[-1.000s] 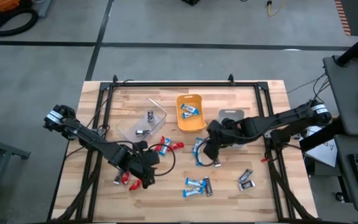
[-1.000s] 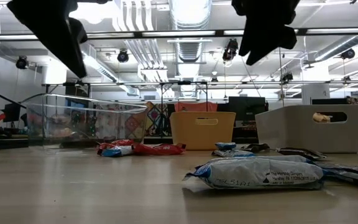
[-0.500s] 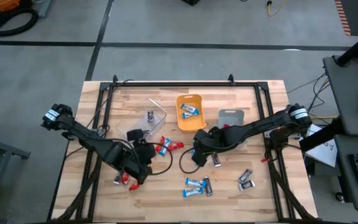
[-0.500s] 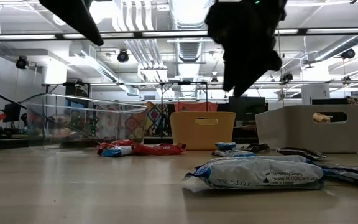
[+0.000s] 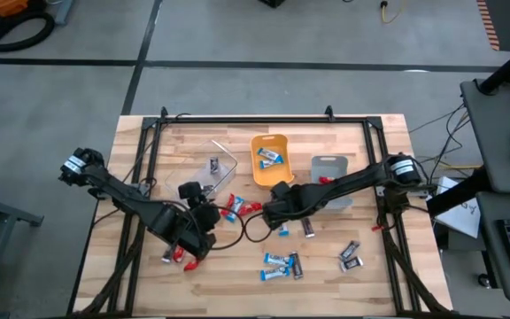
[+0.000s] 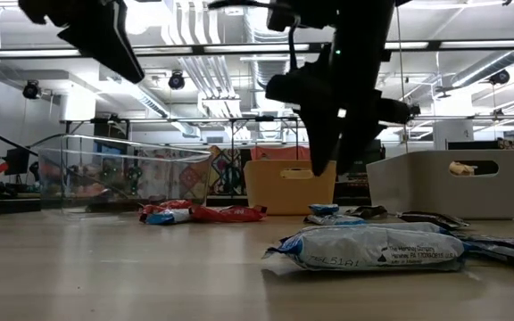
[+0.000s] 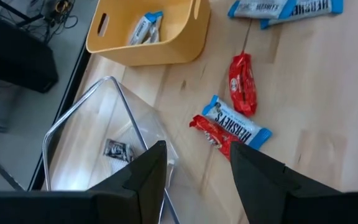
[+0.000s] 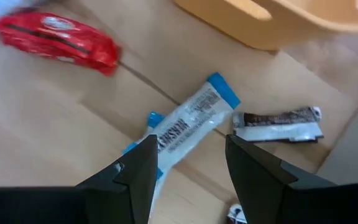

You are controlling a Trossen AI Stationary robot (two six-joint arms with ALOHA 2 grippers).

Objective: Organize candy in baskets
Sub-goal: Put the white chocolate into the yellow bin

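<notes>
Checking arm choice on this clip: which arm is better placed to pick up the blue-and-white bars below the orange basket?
The right. Its gripper hangs with jaws open directly over a blue-and-white bar, close by the orange basket. The left gripper hovers over the clear basket and red candy.

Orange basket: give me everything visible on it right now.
The orange basket is a small rectangular bin of opaque plastic with rounded corners and a slot handle in an end wall. It stands upright toward the back middle of the table, between the clear basket and the grey basket, apart from both. Inside lie blue-and-white candy bars. No gripper touches it; the right gripper hovers in front of it.
</notes>
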